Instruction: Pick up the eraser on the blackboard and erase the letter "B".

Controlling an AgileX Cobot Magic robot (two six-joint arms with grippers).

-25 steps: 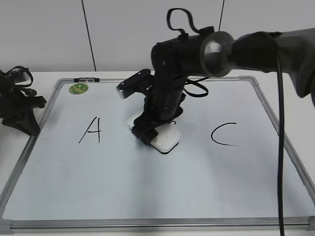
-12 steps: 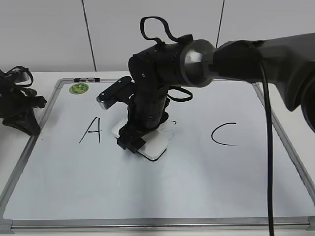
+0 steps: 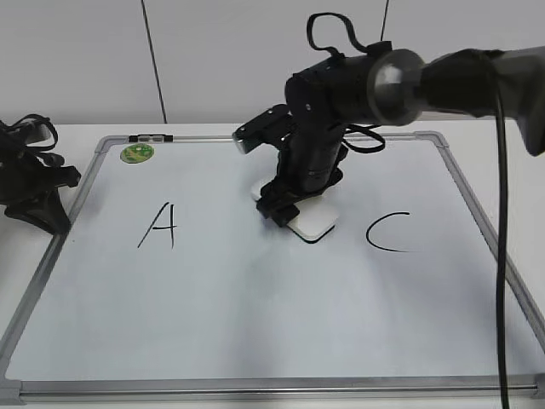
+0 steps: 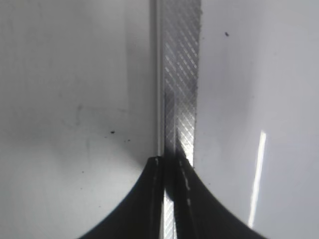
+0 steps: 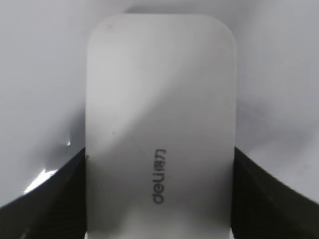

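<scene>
The blackboard (image 3: 255,324) is a pale board in a grey frame, lying flat on the table. My right gripper (image 3: 294,209) is shut on the white eraser (image 3: 313,223) and holds it flat on the board between the black "A" (image 3: 159,226) and the black "C" (image 3: 387,233). In the right wrist view the eraser (image 5: 159,124) fills the frame between both jaws (image 5: 159,199). No trace of the letter "B" shows; its place is bare or hidden under the eraser. My left gripper (image 3: 38,200) rests at the board's left edge; its jaws (image 4: 169,164) are shut over the frame (image 4: 180,74).
A small round green magnet (image 3: 135,153) sits at the board's far left corner. The right arm (image 3: 443,81) reaches in from the upper right over the board. A pale wall stands behind the table.
My right gripper swept the eraser left toward the "A", then back right to near the "C". The remnant marks of the "B" seen earlier no longer show. The left arm has not moved.
</scene>
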